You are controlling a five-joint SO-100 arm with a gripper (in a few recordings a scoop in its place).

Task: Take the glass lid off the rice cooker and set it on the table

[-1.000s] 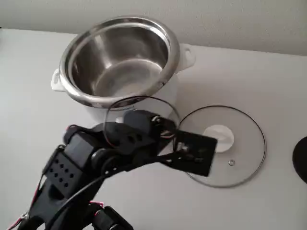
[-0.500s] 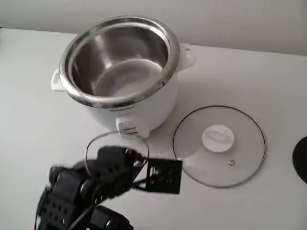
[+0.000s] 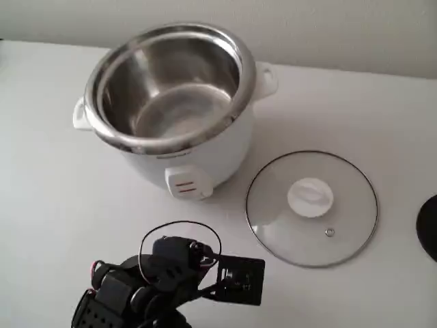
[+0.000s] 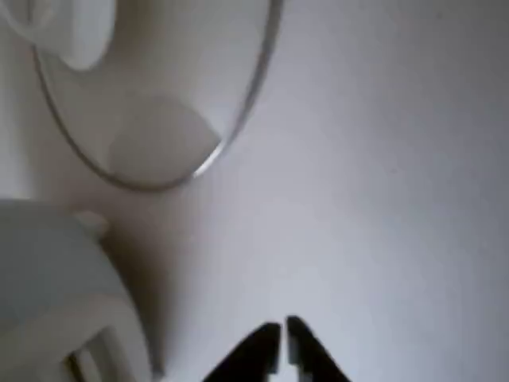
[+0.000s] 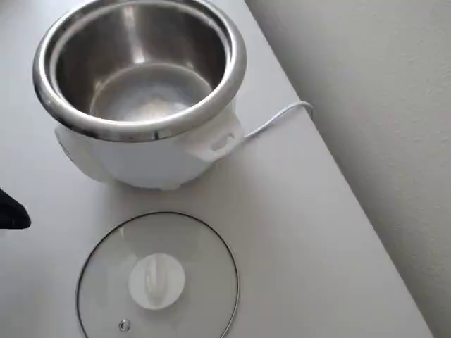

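Rice cooker: stands lidless on the white surface, steel inner pot bare, two white side handles, front switch facing the lower part of the overhead view. In the fixed view the cooker has a white cord running from its side toward the surface's edge.

Glass lid: lies flat on the surface just beside the cooker, to its lower right in the overhead view, knob up, vent hole near its lower rim. Nothing touches it. In the fixed view the lid lies below the cooker.

Arm: black, folded low at the bottom edge of the overhead view, below the cooker's switch, wrist block pointing right toward the lid but well short of it.

End effector: in the wrist view the two dark fingertips sit together with only a thin slit between them, holding nothing, over bare surface, with the lid ahead of them and the cooker's base at left.
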